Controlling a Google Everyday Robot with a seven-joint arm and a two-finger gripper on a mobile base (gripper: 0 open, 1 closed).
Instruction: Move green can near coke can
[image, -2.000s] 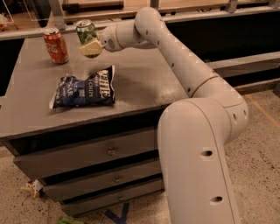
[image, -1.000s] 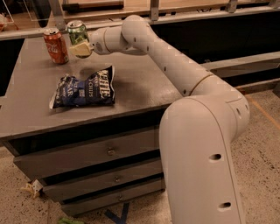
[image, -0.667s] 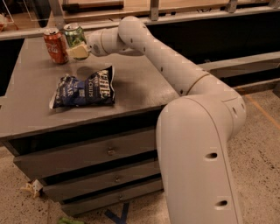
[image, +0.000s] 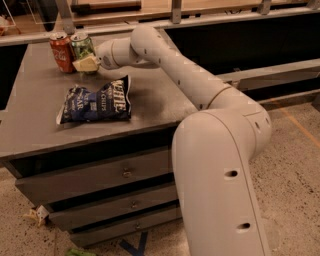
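Note:
The green can (image: 81, 46) stands upright at the far left of the grey cabinet top (image: 155, 100), right beside the red coke can (image: 61, 52), nearly touching it. My gripper (image: 84, 61) reaches in from the right and is shut on the green can, with a pale finger (image: 87, 64) across its lower front. The can's base is hidden behind that finger, so I cannot tell whether it rests on the top.
A dark blue chip bag (image: 95, 103) lies flat in front of the cans. My white arm (image: 200, 85) spans the right side of the top. Drawers (image: 100, 172) sit below, and a rail (image: 215, 19) runs behind.
My gripper has carried the green can to the left, from a gap away from the coke can to right beside it. The coke can and chip bag have not moved.

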